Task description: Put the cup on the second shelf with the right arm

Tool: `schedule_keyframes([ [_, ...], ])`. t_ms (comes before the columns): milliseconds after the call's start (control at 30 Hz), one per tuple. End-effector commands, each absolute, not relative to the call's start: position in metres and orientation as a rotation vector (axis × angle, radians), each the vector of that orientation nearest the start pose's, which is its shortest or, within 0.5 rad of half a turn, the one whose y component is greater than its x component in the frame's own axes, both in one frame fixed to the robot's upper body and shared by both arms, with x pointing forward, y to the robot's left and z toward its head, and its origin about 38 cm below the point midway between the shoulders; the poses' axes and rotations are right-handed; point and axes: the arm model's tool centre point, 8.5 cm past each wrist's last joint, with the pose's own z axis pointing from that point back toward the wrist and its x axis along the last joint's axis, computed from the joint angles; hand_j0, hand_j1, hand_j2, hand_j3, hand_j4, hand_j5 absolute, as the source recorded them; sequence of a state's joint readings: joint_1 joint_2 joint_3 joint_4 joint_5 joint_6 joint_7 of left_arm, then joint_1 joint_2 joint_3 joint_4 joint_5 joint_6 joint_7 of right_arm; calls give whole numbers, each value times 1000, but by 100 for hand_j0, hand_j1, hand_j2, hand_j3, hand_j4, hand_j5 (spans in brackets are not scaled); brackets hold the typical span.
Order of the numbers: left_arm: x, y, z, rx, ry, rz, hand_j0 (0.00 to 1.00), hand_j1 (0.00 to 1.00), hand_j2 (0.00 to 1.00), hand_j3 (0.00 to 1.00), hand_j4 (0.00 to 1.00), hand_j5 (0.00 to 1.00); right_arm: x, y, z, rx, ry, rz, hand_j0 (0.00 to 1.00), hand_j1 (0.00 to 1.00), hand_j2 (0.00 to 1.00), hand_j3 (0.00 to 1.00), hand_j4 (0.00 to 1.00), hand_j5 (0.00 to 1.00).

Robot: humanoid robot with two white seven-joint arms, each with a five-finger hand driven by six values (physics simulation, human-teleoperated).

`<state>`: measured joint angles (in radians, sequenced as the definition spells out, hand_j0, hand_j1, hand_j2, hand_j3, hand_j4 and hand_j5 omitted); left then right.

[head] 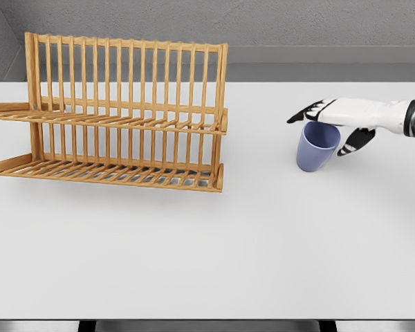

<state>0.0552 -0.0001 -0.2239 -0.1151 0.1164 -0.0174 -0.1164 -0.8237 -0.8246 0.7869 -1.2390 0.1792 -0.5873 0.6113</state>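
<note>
A blue-violet cup (315, 151) is on the right side of the white table (207, 249), tilted so its mouth faces up and to the right. My right hand (332, 128) comes in from the right edge and lies over the rim. Its black-tipped fingers (306, 114) reach across the far side of the cup, and the thumb (356, 140) is near its right side, but the cup is not yet held between them. The wooden two-tier rack (117, 114) stands at the left rear, well apart from the hand. Its upper shelf (124, 122) holds nothing. The left arm is out of view.
The rack's lower shelf (111, 173) is also bare. A grey wall runs behind the table. The table's front edge (207, 319) lies near the bottom of the view, and open tabletop separates rack and cup.
</note>
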Motion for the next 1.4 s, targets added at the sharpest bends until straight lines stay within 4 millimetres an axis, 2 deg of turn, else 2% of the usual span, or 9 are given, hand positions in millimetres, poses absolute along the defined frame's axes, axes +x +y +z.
schedule_keyframes([
  [0, 4, 253, -264, -53, -64, -114, 100, 100, 100, 100, 100, 100, 467, -322, 218, -253, -1319, 1982, 100, 100, 100, 100, 100, 100],
  [167, 4, 253, -264, -53, -64, -114, 100, 100, 100, 100, 100, 100, 468, -328, 211, -249, -1291, 1970, 98, 98, 98, 98, 98, 98],
  [300, 4, 253, -264, -53, -64, -114, 100, 100, 100, 100, 100, 100, 468, -327, 211, -248, -1293, 1972, 77, 77, 77, 77, 77, 77],
  [467, 4, 253, -264, -53, -64, -114, 100, 100, 100, 100, 100, 100, 469, -327, 214, -254, -1297, 1972, 68, 68, 68, 68, 68, 68],
  [600, 4, 253, -264, -53, -64, -114, 100, 100, 100, 100, 100, 100, 469, -326, 215, -255, -1300, 1975, 67, 67, 67, 67, 67, 67],
  [633, 4, 253, -264, -53, -64, -114, 100, 100, 100, 100, 100, 100, 469, -326, 215, -255, -1300, 1975, 63, 63, 63, 63, 63, 63],
  [867, 4, 253, -264, -53, -64, -114, 100, 100, 100, 100, 100, 100, 472, -324, 227, -275, -1325, 1980, 64, 64, 64, 64, 64, 64],
  [1267, 4, 253, -264, -53, -65, -115, 100, 100, 100, 100, 100, 100, 478, -311, 276, -358, -1439, 2002, 64, 64, 64, 64, 64, 64],
  [1367, 4, 253, -264, -53, -64, -114, 100, 100, 100, 100, 100, 100, 476, -308, 282, -368, -1457, 2011, 64, 64, 64, 64, 64, 64],
])
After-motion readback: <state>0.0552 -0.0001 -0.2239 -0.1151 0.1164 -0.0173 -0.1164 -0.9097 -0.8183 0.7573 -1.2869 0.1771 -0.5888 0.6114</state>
